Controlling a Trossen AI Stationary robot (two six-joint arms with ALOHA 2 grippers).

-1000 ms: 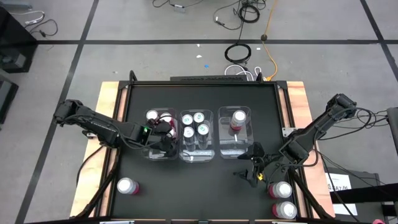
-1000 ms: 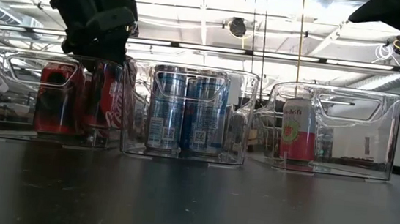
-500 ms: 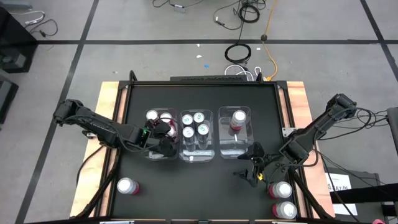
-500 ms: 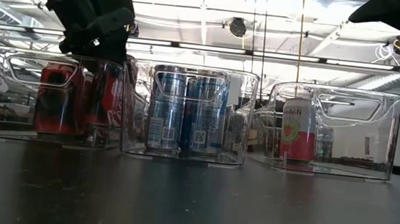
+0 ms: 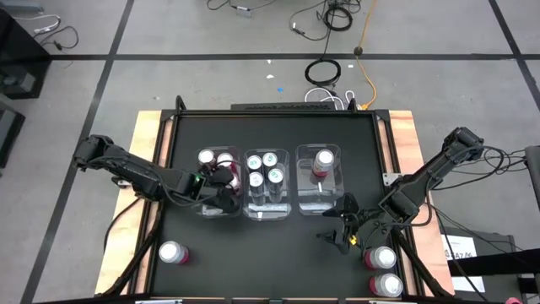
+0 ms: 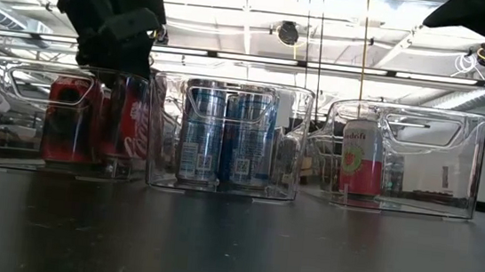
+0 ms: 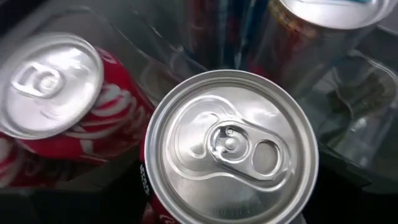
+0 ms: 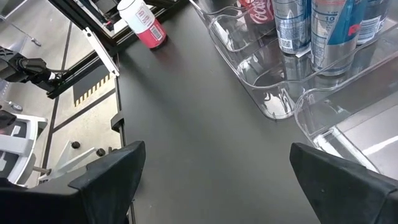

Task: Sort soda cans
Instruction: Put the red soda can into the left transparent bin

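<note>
Change since a second ago: I see the left gripper (image 5: pixel 221 187) shift only slightly over the left bin (image 5: pixel 205 209); the red can (image 7: pixel 230 148) stays in its grasp, and nothing else on the table moves
Left gripper: clenched on the red can, held upright inside the left bin beside two other red cans (image 5: pixel 214 158)
Right gripper (image 5: pixel 344 230): I hold it fingers spread wide, grasping nothing, low over bare table near the front right
Middle bin (image 5: pixel 267 211): four blue cans (image 5: pixel 264 168) standing close together
Right bin (image 5: pixel 321 207): one pink can (image 5: pixel 322 160) at the far end, the near half free
Loose cans: one pink can (image 5: pixel 172 252) at the table's front left corner; two more (image 5: pixel 384 270) at the front right edge, just beside the right gripper
Edges: the three bins sit side by side, walls nearly touching, mid-table
Open room: I read a broad bare strip of black tabletop (image 5: pixel 270 253) in front of the bins, and another behind them
</note>
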